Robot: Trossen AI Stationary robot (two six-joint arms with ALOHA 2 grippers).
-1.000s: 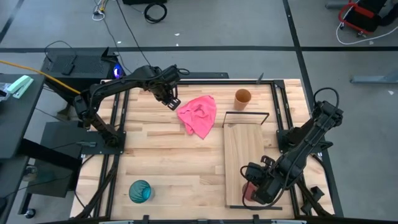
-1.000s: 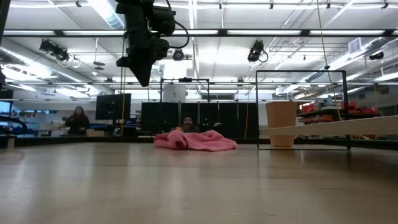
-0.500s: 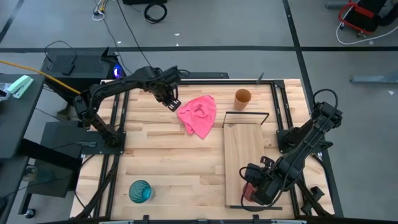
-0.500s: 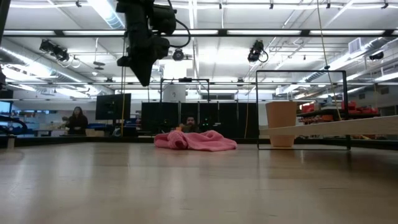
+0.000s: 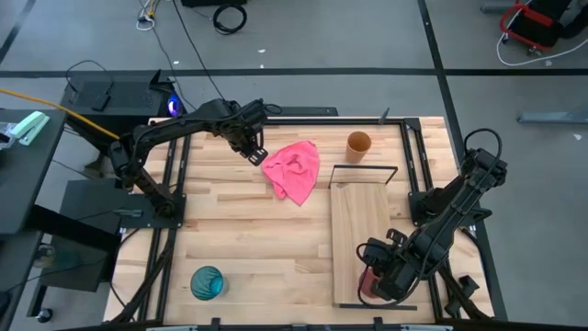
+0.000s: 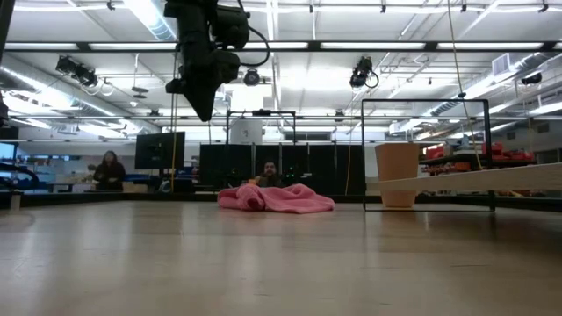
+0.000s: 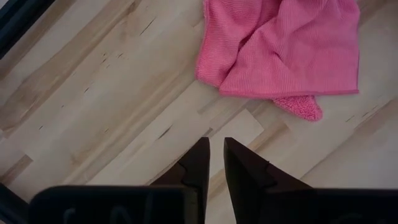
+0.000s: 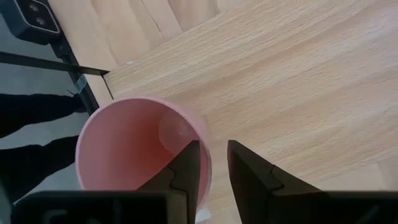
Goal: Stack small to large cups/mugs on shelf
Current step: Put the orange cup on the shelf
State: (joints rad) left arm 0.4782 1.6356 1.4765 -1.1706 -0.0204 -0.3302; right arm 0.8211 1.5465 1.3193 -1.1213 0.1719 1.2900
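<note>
The small pink cup (image 8: pixel 124 149) stands mouth up at the near end of the pale shelf board (image 5: pixel 358 221), with my right gripper (image 8: pixel 213 152) opening at its rim; both also show in the high view (image 5: pixel 370 280). The orange-brown cup (image 5: pixel 358 143) stands on the tabletop beyond the shelf's black wire frame (image 5: pixel 365 168). The teal cup (image 5: pixel 208 282) stands on the table's near left. My left gripper (image 5: pixel 254 150) is slightly open and empty, high above the table (image 6: pixel 204 110) left of the pink cloth (image 5: pixel 294 170). My right gripper is opening around the pink cup's wall at the rim (image 8: pixel 204 134), one finger inside the cup and one outside. The fingers come from above, pointing down. The cup is upright; whether its base rests on the shelf or is lifted, I cannot tell.
The pink cloth (image 7: pixel 280 50) lies crumpled on the far middle of the tabletop. The table's black frame rails (image 5: pixel 418 184) run along both sides. People show in the room behind the table (image 6: pixel 110 168).
</note>
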